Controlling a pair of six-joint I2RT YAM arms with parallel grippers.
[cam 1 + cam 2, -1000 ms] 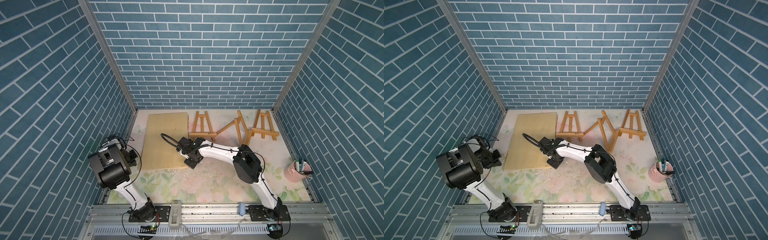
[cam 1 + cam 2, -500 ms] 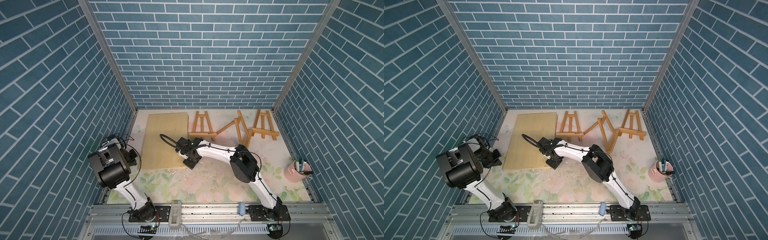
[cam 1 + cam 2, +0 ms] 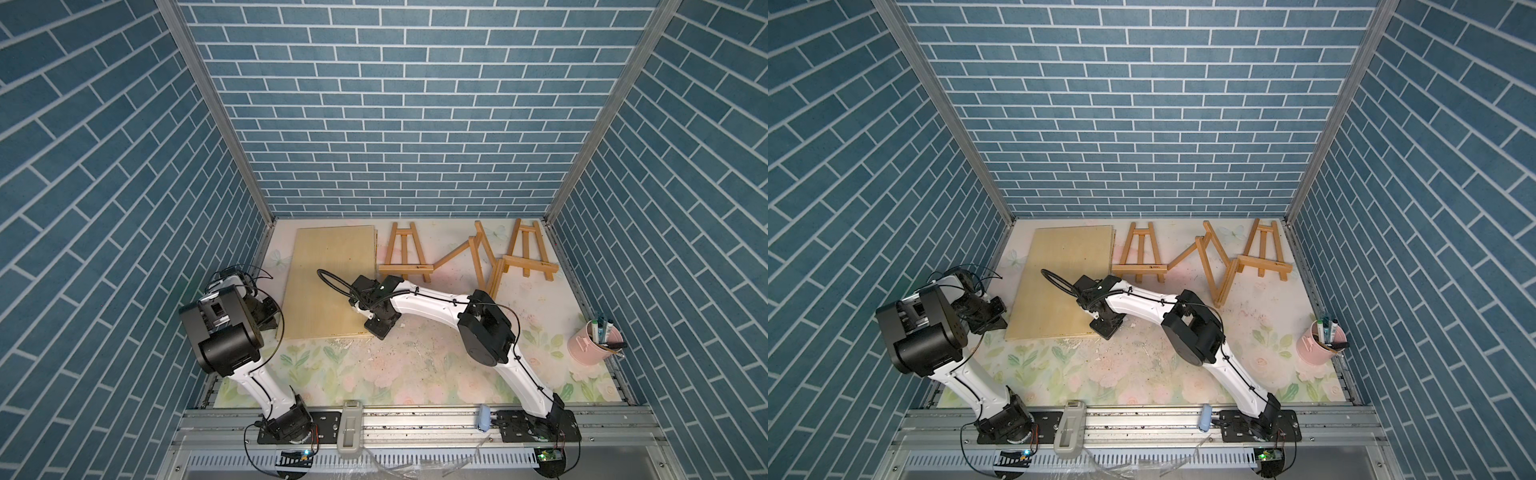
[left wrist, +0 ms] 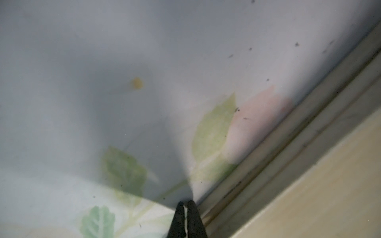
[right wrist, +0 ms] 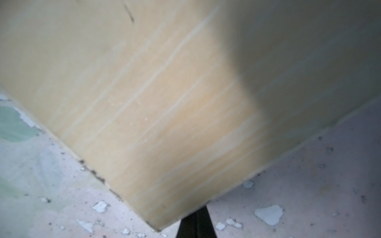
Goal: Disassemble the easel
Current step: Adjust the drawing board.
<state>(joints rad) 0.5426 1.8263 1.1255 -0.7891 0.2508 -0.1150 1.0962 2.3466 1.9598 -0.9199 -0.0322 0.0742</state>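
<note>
Easel [image 3: 405,269] [image 3: 1139,269] stands at the back of the worktop [image 3: 415,374] in both top views, beside a folded frame [image 3: 479,257] & a second easel [image 3: 528,266], all well apart from both hands. A wooden board [image 3: 332,282] lies flat just left of it. The right hand [image 3: 380,328] sits at the board's near-right corner; the left hand [image 3: 270,318] is low by its left edge. A pink cup [image 3: 592,353] w/ pens [image 3: 602,332] is at far right.

Left wrist view: left hand [image 4: 186,208] closed, tips together, nothing btwn them, over the floral worktop next to the board's edge.

Right wrist view: right hand [image 5: 195,222] closed too, tips right at the board's corner; can't tell if touching. Nearby, white flakes [image 5: 268,214] dot the worktop.
</note>
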